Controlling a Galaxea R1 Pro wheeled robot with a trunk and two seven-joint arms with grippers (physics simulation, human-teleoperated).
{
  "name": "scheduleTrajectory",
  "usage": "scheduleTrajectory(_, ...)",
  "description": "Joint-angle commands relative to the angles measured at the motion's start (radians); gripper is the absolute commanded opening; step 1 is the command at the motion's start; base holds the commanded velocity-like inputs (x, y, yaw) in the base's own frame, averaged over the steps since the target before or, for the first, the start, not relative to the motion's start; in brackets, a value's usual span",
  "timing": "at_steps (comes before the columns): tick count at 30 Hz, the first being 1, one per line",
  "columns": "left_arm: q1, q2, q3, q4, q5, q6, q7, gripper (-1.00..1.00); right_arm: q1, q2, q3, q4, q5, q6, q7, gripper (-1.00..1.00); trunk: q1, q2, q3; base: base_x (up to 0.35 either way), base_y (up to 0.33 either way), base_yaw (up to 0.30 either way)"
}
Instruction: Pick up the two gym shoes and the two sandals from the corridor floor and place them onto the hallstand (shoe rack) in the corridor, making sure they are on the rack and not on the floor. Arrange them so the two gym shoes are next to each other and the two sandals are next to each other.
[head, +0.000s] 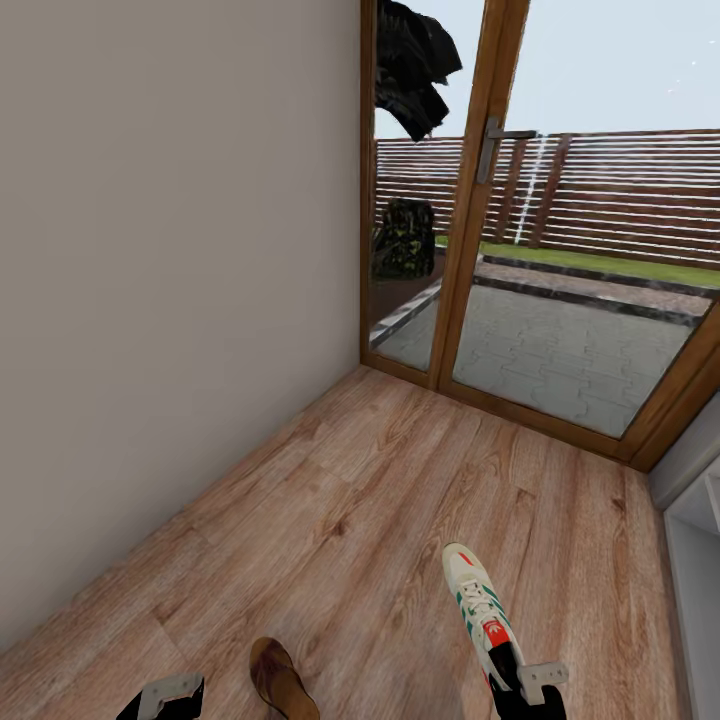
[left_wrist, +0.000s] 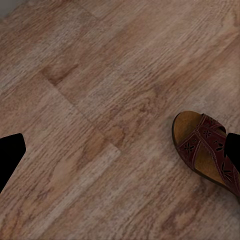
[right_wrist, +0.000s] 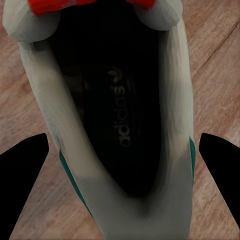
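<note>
Nothing racked yet as far as visible: one gym shoe (head: 478, 604) is in the right gripper and one sandal (head: 281, 679) lies on the corridor floor (head: 350, 500). Right gripper (right_wrist: 120, 165) closed on the sides of the shoe's heel. Left gripper (left_wrist: 120, 155) spread beside the sandal. All placements remain.

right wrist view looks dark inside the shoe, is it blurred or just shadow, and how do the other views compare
Right wrist view: gym shoe close and soft-edged, its interior in deep shadow, insole lettering faint. Left wrist view: sandal fairly sharp, evenly lit. Head view: bright daylight through the glass door, no harsh glare on the floor.
</note>
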Motion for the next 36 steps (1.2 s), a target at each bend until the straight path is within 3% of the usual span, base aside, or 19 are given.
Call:
scheduleTrajectory(1, -0.001, 0.000, -0.001, 0.001, 0.001, -0.003, 0.002, 1.00, -0.001, 0.000, -0.008, 0.001, 0.008, -0.004, 0.004, -1.00, 0.000, 0.000, -0.001, 0.001, -0.001, 0.000)
scheduleTrajectory(36, -0.001, 0.000, -0.001, 0.001, 0.000, -0.003, 0.005, 1.00, -0.001, 0.003, -0.008, 0.001, 0.003, -0.003, -0.002, -1.00, 0.000, 0.000, -0.001, 0.048, -0.085, 0.000)
